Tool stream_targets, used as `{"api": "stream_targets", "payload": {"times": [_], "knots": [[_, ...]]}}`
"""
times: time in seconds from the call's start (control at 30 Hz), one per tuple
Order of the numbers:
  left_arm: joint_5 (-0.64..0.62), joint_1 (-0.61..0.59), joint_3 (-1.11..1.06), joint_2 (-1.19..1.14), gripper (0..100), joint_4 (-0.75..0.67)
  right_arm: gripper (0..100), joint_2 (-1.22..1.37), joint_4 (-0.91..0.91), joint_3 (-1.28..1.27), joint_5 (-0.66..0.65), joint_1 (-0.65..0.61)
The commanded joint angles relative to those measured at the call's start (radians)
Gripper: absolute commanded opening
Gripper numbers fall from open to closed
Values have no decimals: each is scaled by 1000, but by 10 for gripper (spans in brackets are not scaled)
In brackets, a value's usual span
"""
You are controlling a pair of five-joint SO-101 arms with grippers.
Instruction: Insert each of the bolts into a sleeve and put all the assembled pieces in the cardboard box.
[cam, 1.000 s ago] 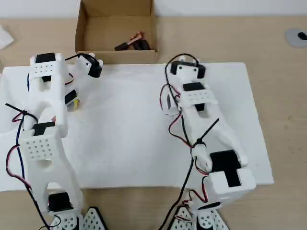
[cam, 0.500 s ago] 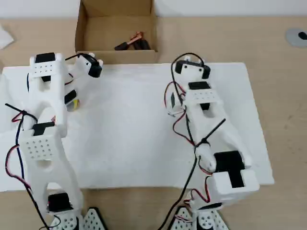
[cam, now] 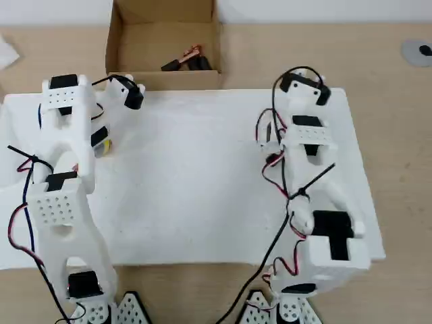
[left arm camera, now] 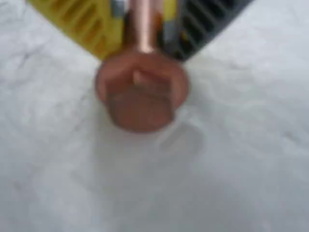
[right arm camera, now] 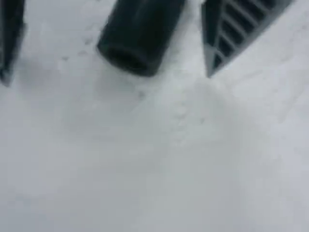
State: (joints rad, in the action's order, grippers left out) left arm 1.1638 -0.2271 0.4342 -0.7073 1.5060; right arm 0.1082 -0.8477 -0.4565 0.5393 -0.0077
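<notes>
My left claw (left arm camera: 142, 46) grips the copper bolt (left arm camera: 141, 94) over the white foam (left arm camera: 236, 164); my right claw (right arm camera: 108, 72) gapes apart, the black sleeve (right arm camera: 140, 34) between its fingers (right arm camera: 241, 29).

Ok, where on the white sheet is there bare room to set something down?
The widest bare patch is the middle of the white foam sheet, bordered by the two arms and the front wall of the cardboard box. The box's left half is also bare. Crowded: the sheet's side edges under the arms.
</notes>
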Motion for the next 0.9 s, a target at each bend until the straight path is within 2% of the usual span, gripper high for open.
{"api": "stream_targets", "payload": {"times": [0.0,0.27,0.57,0.77,0.87], "knots": [[-5,25,20,-35,10,-89,299,-7,12,15,17,10],[-5,25,20,-35,10,-89,299,-12,-66,16,32,-114],[-5,25,20,-35,10,-89,292,-8,-68,19,32,-101],[-5,25,20,-35,10,-89,122,-5,-66,19,31,-101],[-5,25,20,-35,10,-89,83,-4,-66,19,25,-101]]}}
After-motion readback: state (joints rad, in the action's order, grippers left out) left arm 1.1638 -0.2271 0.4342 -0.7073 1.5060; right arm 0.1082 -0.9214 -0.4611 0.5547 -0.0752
